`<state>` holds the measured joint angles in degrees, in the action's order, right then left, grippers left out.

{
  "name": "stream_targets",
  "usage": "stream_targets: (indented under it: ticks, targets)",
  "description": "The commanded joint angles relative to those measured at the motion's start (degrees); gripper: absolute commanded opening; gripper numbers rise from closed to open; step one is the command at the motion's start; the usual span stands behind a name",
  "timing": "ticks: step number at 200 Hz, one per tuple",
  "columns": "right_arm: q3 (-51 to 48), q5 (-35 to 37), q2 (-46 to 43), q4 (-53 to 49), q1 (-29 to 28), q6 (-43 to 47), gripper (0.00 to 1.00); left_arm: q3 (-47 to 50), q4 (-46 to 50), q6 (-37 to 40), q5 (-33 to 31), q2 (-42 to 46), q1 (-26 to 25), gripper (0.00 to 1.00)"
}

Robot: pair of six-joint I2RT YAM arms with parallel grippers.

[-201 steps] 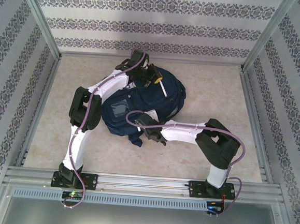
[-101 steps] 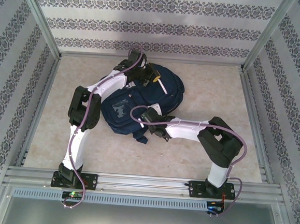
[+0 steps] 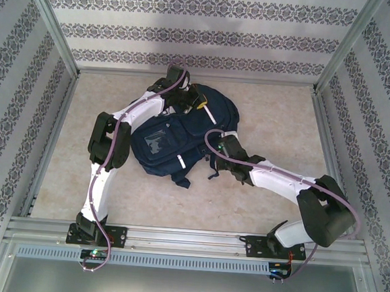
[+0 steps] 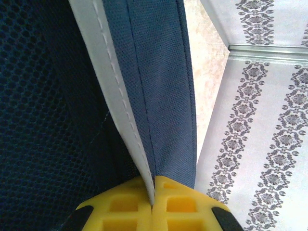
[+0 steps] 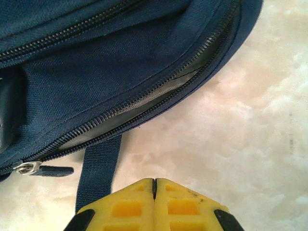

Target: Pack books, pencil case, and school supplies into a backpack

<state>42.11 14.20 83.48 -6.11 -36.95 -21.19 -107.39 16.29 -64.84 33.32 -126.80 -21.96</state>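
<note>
left gripper (image 4: 153,195), right gripper (image 5: 154,185) (both closed)

Backpack (image 4: 159,86) fabric is running off the left wrist view's top and left edges; the left gripper (image 4: 153,184), pinching a fold, is being cropped at the bottom; the unzipped opening (image 5: 144,103) in the right wrist view is showing its grey lining; overhead, left arm (image 3: 140,109) and right arm (image 3: 273,179) are overlapping the backpack's far and right edges.
</note>
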Motion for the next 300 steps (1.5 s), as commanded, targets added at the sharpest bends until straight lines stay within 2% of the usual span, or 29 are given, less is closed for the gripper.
stream_targets:
  ticks: [1, 7, 31, 51, 68, 99, 143, 176, 220, 255, 269, 284, 300]
  targets:
    - [-1.3, -8.4, -0.2, 2.7, -0.3, 1.1, 0.15, 1.3, 3.1, 2.4, 1.4, 3.3, 1.0, 0.00]
    - [-1.5, -9.2, 0.2, 3.7, -0.6, 1.2, 0.22, 1.5, 3.0, 2.4, 1.3, 3.5, 1.0, 0.00]
    - [-3.5, -8.1, 1.5, 10.3, -4.2, 3.2, 0.36, 2.0, 2.6, 1.1, 1.2, 3.9, 1.0, 0.00]
    - [-5.4, -2.9, 3.8, 17.3, -7.2, 7.5, 0.42, 1.9, 1.8, -0.4, 1.1, 4.1, 1.0, 0.00]
    - [-6.3, -2.3, 5.6, 21.6, -7.7, 8.5, 0.44, 2.0, 1.5, -1.2, 0.9, 4.4, 0.8, 0.00]
    - [-5.8, 2.9, 8.9, 24.4, -7.6, 8.1, 0.41, 3.1, 0.1, -2.4, 0.8, 5.1, 0.5, 0.00]
    - [-2.5, 5.0, 13.1, 27.4, -7.5, 8.6, 0.34, 5.2, -1.0, -2.7, 0.7, 5.8, 0.3, 0.00]
    - [-4.3, 8.0, 10.5, 26.9, -7.1, 7.1, 0.25, 4.8, 0.9, -0.9, -0.4, 5.3, 0.3, 0.00]
    - [-9.5, 3.8, 3.5, 24.4, -2.2, 2.7, 0.22, 3.2, 4.0, 2.3, -1.7, 4.3, 0.6, 0.00]
    - [-10.8, 0.4, 1.6, 22.9, 1.2, 1.8, 0.15, 3.5, 4.3, 3.1, -1.7, 4.2, 0.7, 0.00]
    - [-10.7, -3.6, 1.3, 23.0, 1.1, 2.5, 0.15, 3.4, 4.3, 3.1, -1.6, 4.2, 0.6, 0.00]
    - [-10.7, -9.1, 1.2, 23.9, 0.3, 3.0, 0.19, 3.2, 4.2, 2.9, -1.7, 4.2, 0.6, 0.00]
    - [-10.9, -10.7, 1.1, 24.6, -2.1, 4.3, 0.22, 3.0, 4.1, 2.5, -1.8, 4.1, 0.6, 0.00]
